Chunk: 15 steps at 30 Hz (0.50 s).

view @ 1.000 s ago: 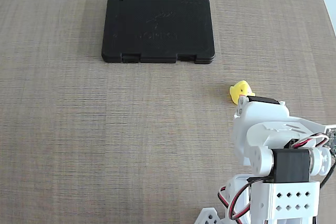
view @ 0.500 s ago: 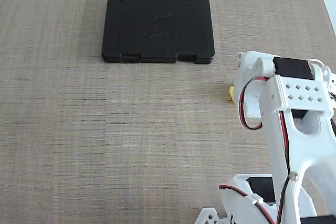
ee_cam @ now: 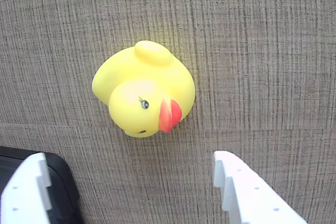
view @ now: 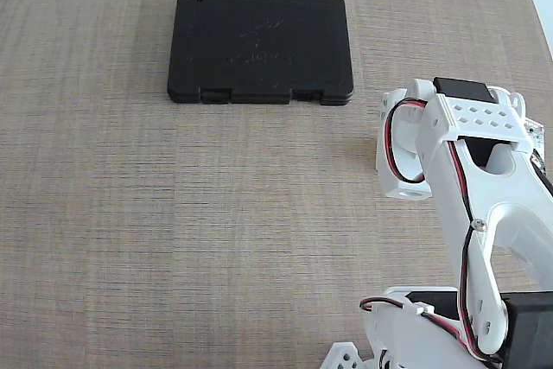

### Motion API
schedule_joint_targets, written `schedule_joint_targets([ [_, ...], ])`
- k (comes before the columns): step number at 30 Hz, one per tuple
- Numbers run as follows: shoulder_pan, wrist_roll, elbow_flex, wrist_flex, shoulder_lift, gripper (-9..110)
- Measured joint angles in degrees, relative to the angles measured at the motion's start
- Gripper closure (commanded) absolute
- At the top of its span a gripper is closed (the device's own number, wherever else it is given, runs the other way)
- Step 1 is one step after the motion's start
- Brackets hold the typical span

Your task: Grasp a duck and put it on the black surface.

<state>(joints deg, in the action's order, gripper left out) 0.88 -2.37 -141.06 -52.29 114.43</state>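
Wrist view: gripper (ee_cam: 131, 182) wide open, white fingers (ee_cam: 247, 192) at lower frame edge, empty, above table (ee_cam: 273, 51). Duck (ee_cam: 143, 90) at frame centre, just above finger gap, untouched, beak toward lower right. Fixed view: arm (view: 467, 179) at right hides duck; black surface (view: 259, 46) upper centre, well apart.

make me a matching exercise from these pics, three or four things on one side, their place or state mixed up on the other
Things:
1. duck
2. black surface
3. gripper
4. table

Place or state:
A. open, fingertips apart just short of the duck in the wrist view
B. woven tan surface under everything
C. on the table, hidden behind the arm in the fixed view
D. lying flat, nothing on top of it

Pairs: 1-C, 2-D, 3-A, 4-B
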Motion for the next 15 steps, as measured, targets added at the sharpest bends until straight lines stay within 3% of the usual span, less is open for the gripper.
schedule_joint_targets([
  [15, 5.98, 0.18, 5.71, 0.00, -12.66, 62],
])
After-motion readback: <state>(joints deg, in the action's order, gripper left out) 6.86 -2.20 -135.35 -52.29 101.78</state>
